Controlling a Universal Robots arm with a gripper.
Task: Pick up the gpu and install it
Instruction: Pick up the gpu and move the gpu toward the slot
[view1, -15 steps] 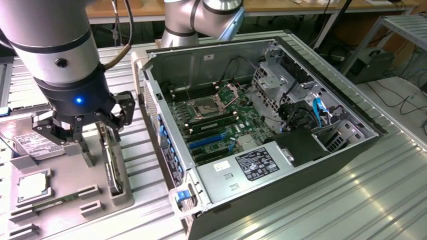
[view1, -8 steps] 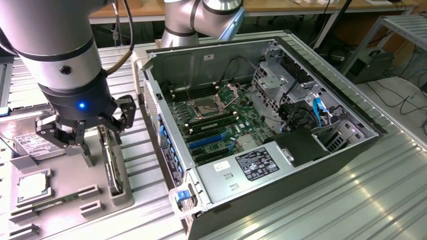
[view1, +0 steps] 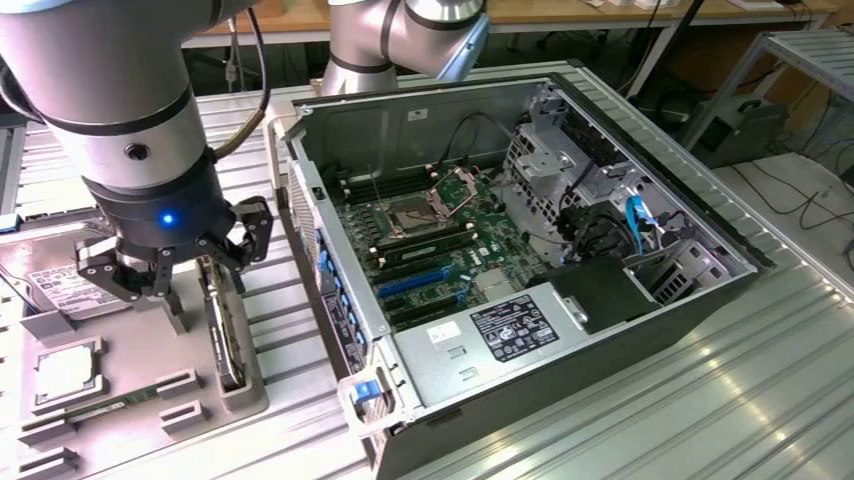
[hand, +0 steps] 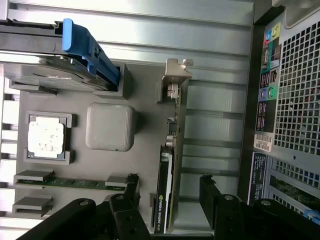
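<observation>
We judge the pick-up step to be in hand, with nothing grasped yet. Nearest us, the end effector (view1: 207, 295) hangs over the grey tray (view1: 247, 400) with its fingers spread wide. In the wrist view they straddle the gpu (hand: 172, 130), one finger to each flat face and a gap showing on both sides, so we read them as apart from the card. The gpu stands on its long edge in a slot along the tray's edge nearest the computer case (view1: 534, 250). Its silver bracket (hand: 177, 75) is at the end away from the fingers. Further in on the tray lie the green memory stick (hand: 75, 182) and the processor (hand: 46, 139) in their own recesses, and beyond them the hard drive (hand: 45, 80) with its blue handle (hand: 82, 45). All three are well apart from the fingers. Across the table, the case lies open on its side with the motherboard (view1: 441, 240) exposed and its blue expansion slots (view1: 407, 285) empty, so we take the install as not yet done. A sound grip, in our judgement, calls for the fingers to come down squarely over the card and press evenly on both faces, so that it lifts straight out of its slot without tilting.
</observation>
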